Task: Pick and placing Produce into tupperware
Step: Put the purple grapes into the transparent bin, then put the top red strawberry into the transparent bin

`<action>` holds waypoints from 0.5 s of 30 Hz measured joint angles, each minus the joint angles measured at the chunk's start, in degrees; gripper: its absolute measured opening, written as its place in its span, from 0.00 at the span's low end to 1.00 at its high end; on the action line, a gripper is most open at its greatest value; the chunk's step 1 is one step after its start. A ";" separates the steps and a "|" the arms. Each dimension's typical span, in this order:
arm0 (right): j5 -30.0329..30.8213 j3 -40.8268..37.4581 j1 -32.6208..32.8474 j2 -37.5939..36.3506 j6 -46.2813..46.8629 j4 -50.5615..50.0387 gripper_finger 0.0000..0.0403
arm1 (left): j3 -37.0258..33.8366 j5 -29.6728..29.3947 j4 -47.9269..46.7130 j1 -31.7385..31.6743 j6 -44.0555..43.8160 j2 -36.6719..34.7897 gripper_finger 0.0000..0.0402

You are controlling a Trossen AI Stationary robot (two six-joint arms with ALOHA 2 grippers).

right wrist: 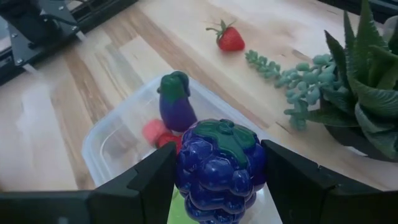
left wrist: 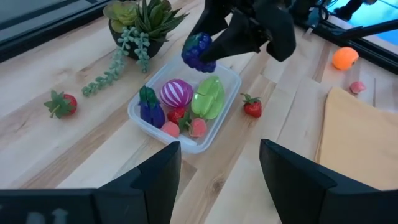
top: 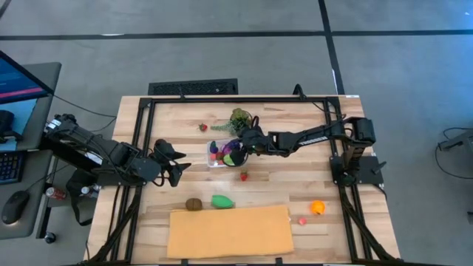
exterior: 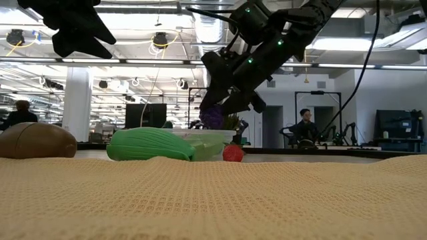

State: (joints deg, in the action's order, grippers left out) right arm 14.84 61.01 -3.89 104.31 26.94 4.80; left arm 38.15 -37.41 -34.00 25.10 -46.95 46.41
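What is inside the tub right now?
In the tub: an eggplant, a striped purple piece, a green piece and small red and pink pieces. Anything beneath them is hidden.

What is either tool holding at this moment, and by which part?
The right tool grips a purple grape bunch by its two sides, above the tupperware. The left tool is open and holds nothing.
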 joint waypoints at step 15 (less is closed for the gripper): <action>-1.48 0.00 0.01 0.00 0.02 0.17 0.63 | 0.00 -0.04 -0.08 0.00 0.23 0.00 0.52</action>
State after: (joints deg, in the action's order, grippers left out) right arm 13.37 61.01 -3.88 104.31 26.96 4.97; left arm 38.15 -37.45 -34.09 25.10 -46.72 46.41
